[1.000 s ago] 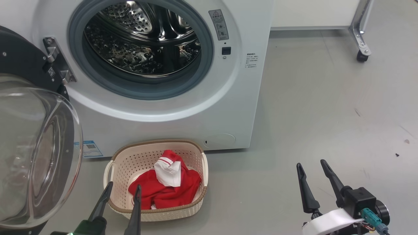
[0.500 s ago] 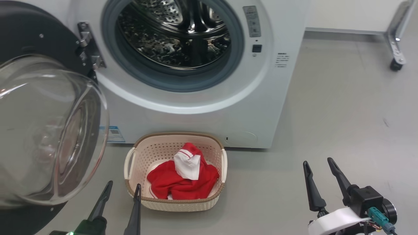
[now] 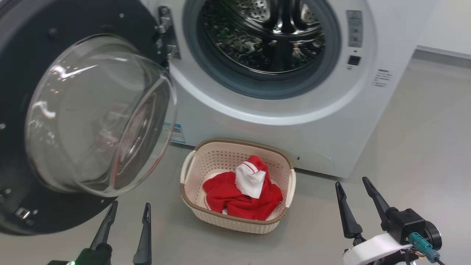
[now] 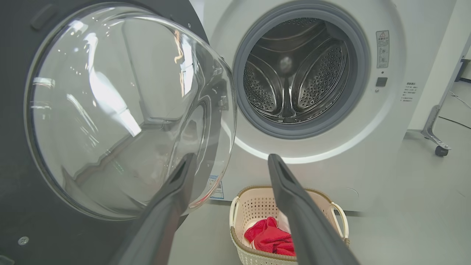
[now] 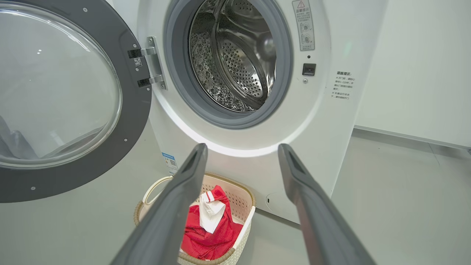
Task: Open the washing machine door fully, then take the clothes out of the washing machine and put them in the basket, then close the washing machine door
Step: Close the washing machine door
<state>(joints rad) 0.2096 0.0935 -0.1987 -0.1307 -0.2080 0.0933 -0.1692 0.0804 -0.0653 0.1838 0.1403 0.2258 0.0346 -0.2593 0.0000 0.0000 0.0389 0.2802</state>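
Clothes (image 3: 243, 191) lie in the basket (image 3: 235, 141) before the washing machine (image 3: 257, 125). Our view has swung left onto the washing machine door (image 3: 73, 22), which hangs wide open. Left gripper (image 3: 131, 203) and right gripper (image 3: 350, 180) are spread and empty, so we judge closing comes next.

Nothing here reads clearly to me: the washer (image 5: 323, 121) front carries a grey sticker (image 5: 304, 25) with a red warning triangle, small print (image 5: 342, 85) beside it, and a blue label (image 5: 170, 162) low down, all too tiny.
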